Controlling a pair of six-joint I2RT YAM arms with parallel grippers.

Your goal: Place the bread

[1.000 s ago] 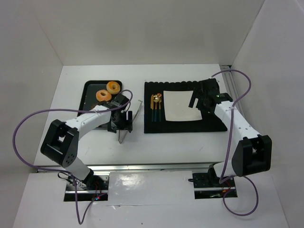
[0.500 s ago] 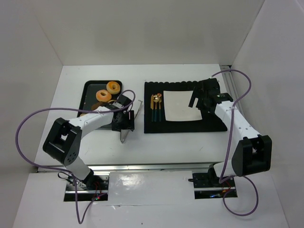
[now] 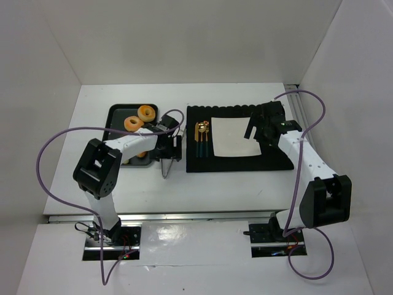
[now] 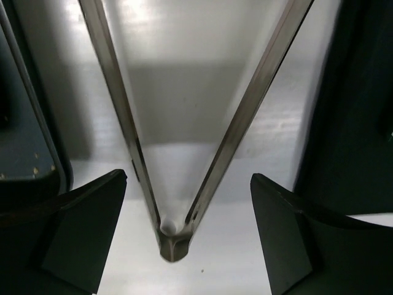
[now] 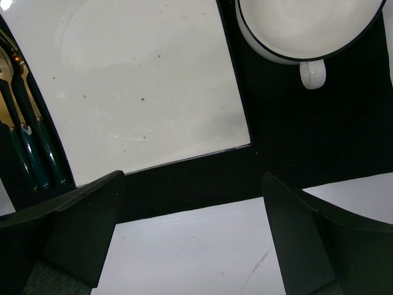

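Two ring-shaped breads (image 3: 132, 123) (image 3: 146, 113) lie on a black tray (image 3: 116, 120) at the left. Metal tongs (image 3: 166, 161) lie on the table between the tray and a black mat (image 3: 239, 161). My left gripper (image 3: 169, 149) is open over the tongs. In the left wrist view the tongs' hinge (image 4: 174, 241) sits between my fingers (image 4: 73, 230), untouched. A white square plate (image 3: 232, 137) lies on the mat. My right gripper (image 3: 261, 131) is open and empty over the plate's right edge; its wrist view shows the plate (image 5: 141, 80).
Gold and green cutlery (image 3: 202, 138) lies on the mat left of the plate. A white cup (image 5: 301, 31) stands on the mat right of the plate. The tray's edge (image 4: 24, 123) and the mat's edge (image 4: 362, 110) flank the tongs.
My left gripper has moved away from the base and to the right, along the tongs toward the mat. The tongs' near end has shifted slightly right. The right arm has not moved.
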